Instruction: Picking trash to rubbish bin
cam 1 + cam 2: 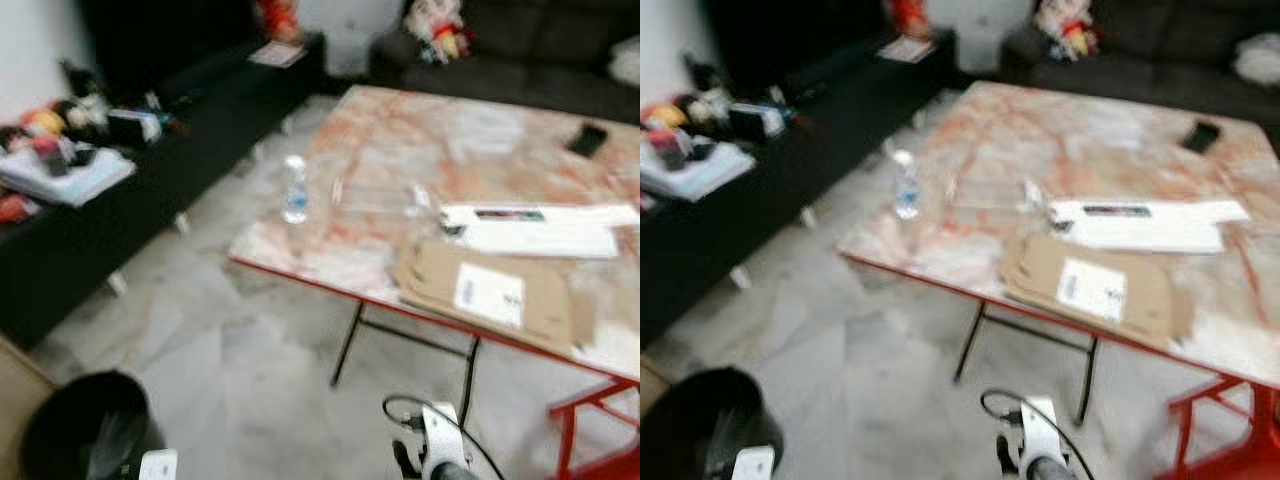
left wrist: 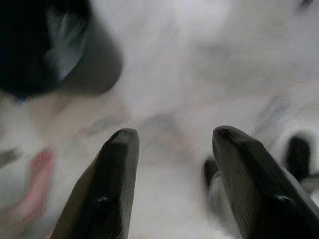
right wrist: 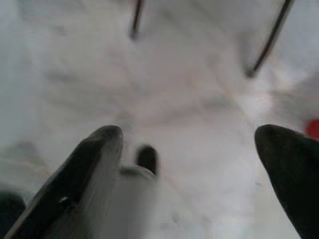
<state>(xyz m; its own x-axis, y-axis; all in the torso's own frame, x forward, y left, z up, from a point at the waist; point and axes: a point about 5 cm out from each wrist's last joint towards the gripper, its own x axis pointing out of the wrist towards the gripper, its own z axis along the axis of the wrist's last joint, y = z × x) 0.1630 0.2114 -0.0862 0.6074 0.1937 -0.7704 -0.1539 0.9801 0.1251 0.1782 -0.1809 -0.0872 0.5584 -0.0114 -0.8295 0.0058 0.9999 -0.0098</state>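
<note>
Living rm, marble floor, blurred. Counter [image 1: 350, 265] centre-right carries bottle [image 1: 295, 190] at frame centre; bin [image 1: 85, 425] lower left. Left end effector [image 2: 172, 149] and right end effector [image 3: 187, 149] spread apart, empty. Step: approach; next needs reach to bottle.

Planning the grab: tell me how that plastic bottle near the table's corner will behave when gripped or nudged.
The plastic bottle stands upright, tall and narrow, so a sideways nudge would probably tip it, and it could roll off the table edge close by. It looks clear and mostly empty, so likely light, and its thin walls may buckle under a firm squeeze.
</note>
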